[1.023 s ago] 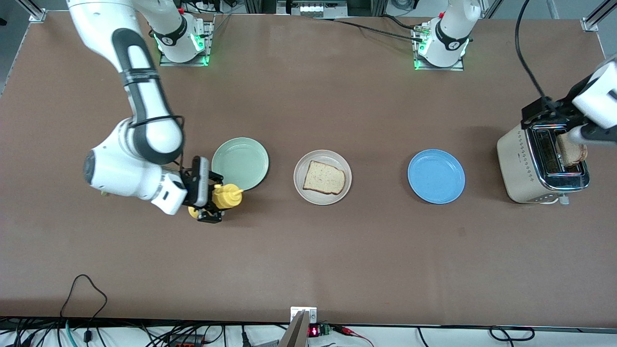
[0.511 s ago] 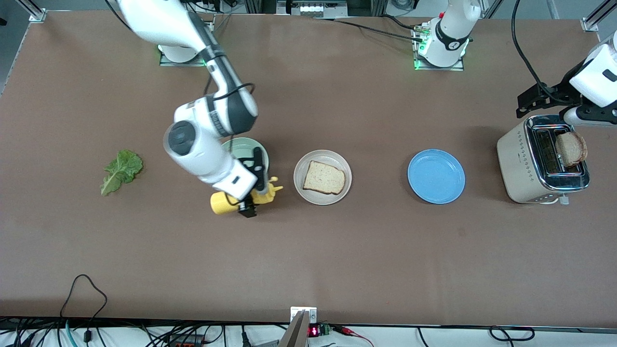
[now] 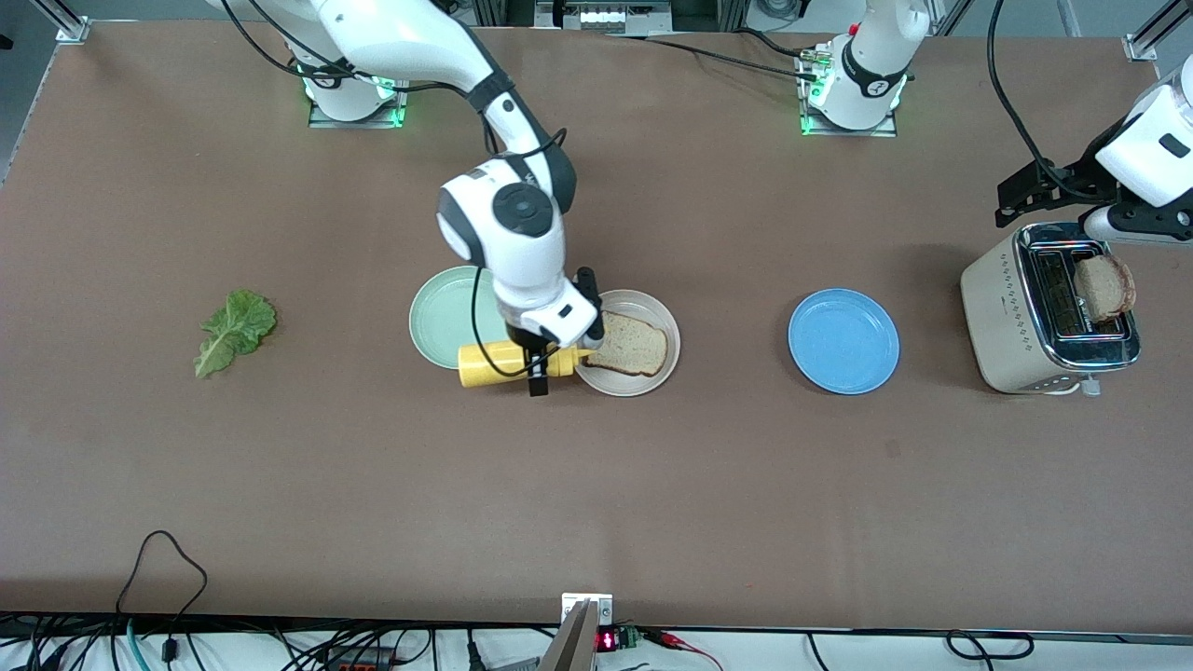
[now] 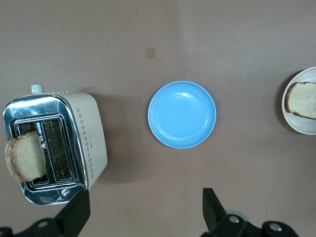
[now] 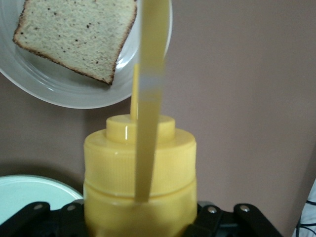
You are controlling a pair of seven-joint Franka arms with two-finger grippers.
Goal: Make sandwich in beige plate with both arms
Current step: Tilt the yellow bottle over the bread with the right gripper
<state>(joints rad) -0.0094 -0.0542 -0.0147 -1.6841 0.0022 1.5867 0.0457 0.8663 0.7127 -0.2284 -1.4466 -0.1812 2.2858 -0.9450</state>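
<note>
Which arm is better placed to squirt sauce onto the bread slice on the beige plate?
The right. Its gripper holds the yellow plastic squeeze bottle tipped sideways, nozzle at the rim of the round beige plate with the bread slice. The left gripper is open, empty, over the cream toaster.

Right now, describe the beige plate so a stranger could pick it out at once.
Three round plates sit in a row across the middle of the brown table. The beige plate is the middle one, between the green plate and the blue plate. Only it holds a bread slice.

Glossy yellow plastic mustard bottle (image 5: 139, 173); porous, rough bread slice (image 3: 628, 344). Toaster (image 3: 1049, 317) top is shiny chrome metal, and the table (image 3: 652, 485) is matt brown.
</note>
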